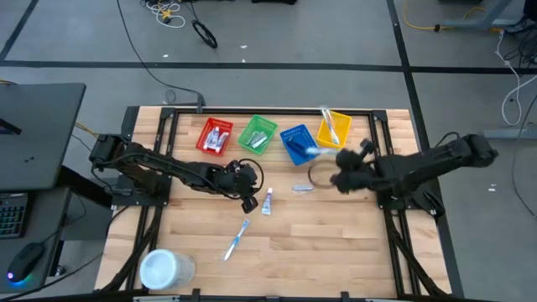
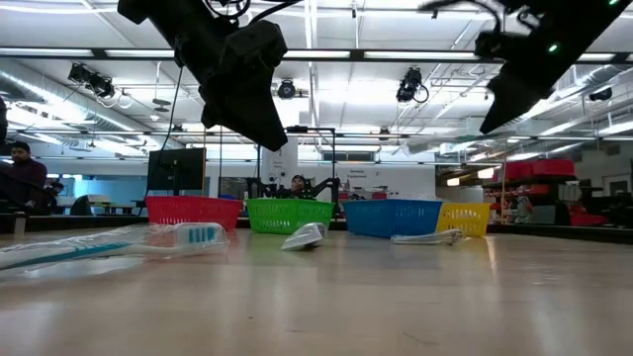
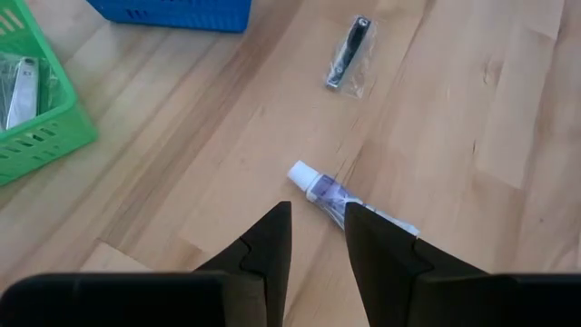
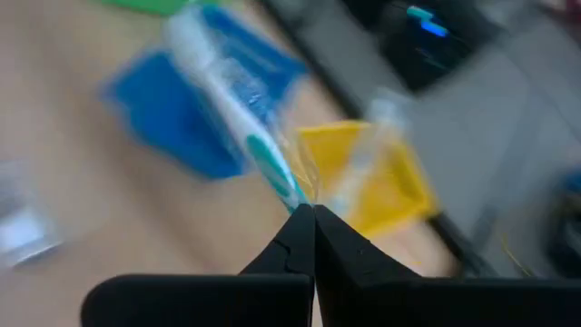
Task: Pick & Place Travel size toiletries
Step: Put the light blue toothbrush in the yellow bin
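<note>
A small white tube with a blue band lies flat on the wood. My left gripper hovers open just above it, high over the table in the low view. My right gripper is shut on a wrapped white-and-teal toothbrush over the blue basket and yellow basket. Another toothbrush and a small dark wrapped item lie on the table. My right gripper pinches the wrapped toothbrush by its near end between the two fingertips. The toothbrush sticks out forward from the fingers, lifted clear of the table, with its far end over the blue basket.
The red basket and green basket stand beside the blue and yellow ones along the far edge, each holding items. A big white round tub sits at the near left corner. The tube and a loose toothbrush lie between the arms and the near edge.
</note>
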Available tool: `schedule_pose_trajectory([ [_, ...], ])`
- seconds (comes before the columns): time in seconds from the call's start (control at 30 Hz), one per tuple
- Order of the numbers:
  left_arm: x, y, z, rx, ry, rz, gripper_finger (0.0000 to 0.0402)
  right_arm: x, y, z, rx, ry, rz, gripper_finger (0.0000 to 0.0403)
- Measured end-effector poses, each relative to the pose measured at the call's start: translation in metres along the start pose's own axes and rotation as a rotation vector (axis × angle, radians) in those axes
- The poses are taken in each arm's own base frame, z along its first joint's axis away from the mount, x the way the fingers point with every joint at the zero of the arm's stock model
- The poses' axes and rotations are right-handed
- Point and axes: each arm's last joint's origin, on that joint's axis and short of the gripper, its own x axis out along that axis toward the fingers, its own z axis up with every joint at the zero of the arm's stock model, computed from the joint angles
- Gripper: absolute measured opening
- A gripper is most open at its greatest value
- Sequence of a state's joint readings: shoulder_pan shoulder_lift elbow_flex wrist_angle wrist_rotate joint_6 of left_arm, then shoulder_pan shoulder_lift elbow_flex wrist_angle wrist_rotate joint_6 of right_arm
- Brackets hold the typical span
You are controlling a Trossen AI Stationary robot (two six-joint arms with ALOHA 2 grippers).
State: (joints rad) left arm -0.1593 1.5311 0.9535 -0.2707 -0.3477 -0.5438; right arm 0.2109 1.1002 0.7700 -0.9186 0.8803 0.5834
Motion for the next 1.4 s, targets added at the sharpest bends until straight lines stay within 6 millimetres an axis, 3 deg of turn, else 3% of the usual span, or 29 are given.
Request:
schedule_pose_trajectory([
  [0.13,0.000,0.000,0.000,-0.001,0.000,0.000,0.0112,0.026,-0.025,0.002,0.158,0.061,-0.197,0.0000],
  [0.27,0.000,0.000,0.000,-0.002,0.000,0.000,0.0112,0.053,-0.045,0.001,0.344,0.130,-0.284,0.0000],
  [0.5,0.000,0.000,0.000,-0.002,-0.001,0.000,0.0112,0.105,-0.059,-0.008,0.664,0.030,-0.242,0.0000],
  [0.67,0.000,0.000,0.000,0.000,0.000,0.000,0.0112,0.131,-0.065,-0.024,0.836,-0.018,-0.274,0.0000],
  [0.93,0.000,0.000,0.000,0.010,0.000,0.000,0.0112,0.153,-0.064,-0.033,0.934,-0.049,-0.199,0.0000],
  [1.2,0.000,0.000,0.000,0.017,0.001,0.000,0.0112,0.170,-0.054,-0.044,0.913,0.039,-0.195,0.0001],
  [1.4,0.000,0.000,0.000,0.017,0.001,0.000,0.0112,0.172,-0.053,-0.042,0.884,0.024,-0.195,0.0025],
])
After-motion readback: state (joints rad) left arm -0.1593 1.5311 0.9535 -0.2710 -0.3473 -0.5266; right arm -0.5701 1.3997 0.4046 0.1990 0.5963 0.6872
